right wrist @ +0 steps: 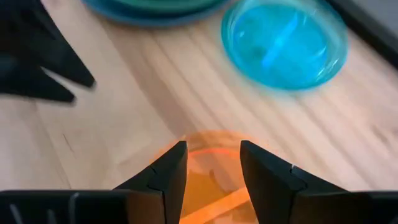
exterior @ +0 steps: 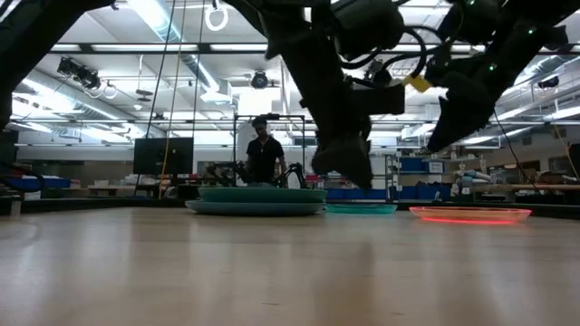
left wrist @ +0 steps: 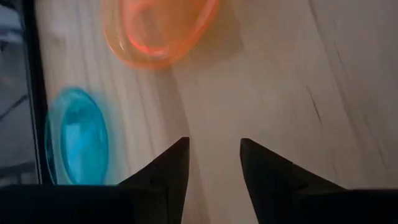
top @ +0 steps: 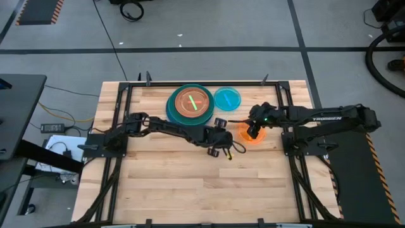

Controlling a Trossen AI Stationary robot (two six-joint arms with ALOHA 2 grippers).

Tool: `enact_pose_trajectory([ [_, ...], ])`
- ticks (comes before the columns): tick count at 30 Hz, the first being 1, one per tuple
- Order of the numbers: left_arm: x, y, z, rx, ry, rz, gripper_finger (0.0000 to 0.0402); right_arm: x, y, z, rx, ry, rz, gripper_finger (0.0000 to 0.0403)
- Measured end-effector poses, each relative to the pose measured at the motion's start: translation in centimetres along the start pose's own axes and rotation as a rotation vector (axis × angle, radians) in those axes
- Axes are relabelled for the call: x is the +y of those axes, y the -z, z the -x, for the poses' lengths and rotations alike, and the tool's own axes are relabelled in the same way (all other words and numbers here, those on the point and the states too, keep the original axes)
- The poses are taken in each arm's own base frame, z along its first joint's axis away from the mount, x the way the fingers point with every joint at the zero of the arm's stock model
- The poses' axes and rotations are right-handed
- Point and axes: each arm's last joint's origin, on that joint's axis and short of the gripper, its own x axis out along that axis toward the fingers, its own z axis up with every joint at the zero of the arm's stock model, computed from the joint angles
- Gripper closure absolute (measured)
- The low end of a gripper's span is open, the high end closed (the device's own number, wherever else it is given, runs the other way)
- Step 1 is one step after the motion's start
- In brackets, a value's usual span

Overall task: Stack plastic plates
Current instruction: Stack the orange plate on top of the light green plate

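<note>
While a stack (top: 190, 103) sits on the table (top: 164, 177), cyan (top: 227, 98) and orange (top: 252, 135) plates remain loose. Right hand (right wrist: 209, 165) hovers open over orange; left hand (left wrist: 210, 163) waits open nearby.

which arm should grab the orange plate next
Right. Its claw hangs open directly over the orange plate, fingers well above the rim. The left claw is open too, but sits beside the plate, over bare table.

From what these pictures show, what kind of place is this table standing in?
Probably a large robotics lab or workshop. The wooden table stands on a grey floor with taped lines, cables trail beside it, and the low view shows a high ceiling with strip lights, shelving with blue bins and a person at a workstation.
</note>
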Motion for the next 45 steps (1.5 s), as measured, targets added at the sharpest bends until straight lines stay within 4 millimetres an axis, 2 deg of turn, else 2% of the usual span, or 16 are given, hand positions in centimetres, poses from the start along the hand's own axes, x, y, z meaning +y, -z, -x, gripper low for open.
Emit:
enact_pose_trajectory([
  [7, -2.6, 1.7, 0.1, 0.093, 0.016, -0.032, 0.0251, 2.1, 1.1, -1.9, 0.089, 0.052, 0.043, 0.0243],
  [12, -3.2, 3.2, 1.0, 0.081, 0.007, -0.001, 0.0251, 3.3, 1.8, -2.3, 0.088, 0.092, 0.09, 0.0243],
  [24, -2.5, 5.7, 4.9, -0.037, -0.031, 0.165, 0.0251, 6.3, 1.9, -3.7, 0.058, 0.177, 0.246, 0.0243],
  [32, -4.2, 8.9, 6.8, -0.037, -0.04, 0.253, 0.0251, 9.0, 2.6, -4.7, 0.056, 0.182, 0.363, 0.0243],
  [38, -5.3, 11.4, 9.2, -0.049, -0.086, 0.336, 0.0251, 11.7, 2.8, -4.8, 0.041, 0.15, 0.41, 0.0243],
  [41, -5.6, 12.5, 10.2, -0.055, -0.111, 0.367, 0.0251, 12.8, 3.4, -4.8, 0.049, 0.142, 0.446, 0.0243],
  [45, -5.9, 13.7, 11.5, -0.061, -0.14, 0.409, 0.0251, 13.0, 5.0, -4.9, 0.111, 0.178, 0.485, 0.0243],
])
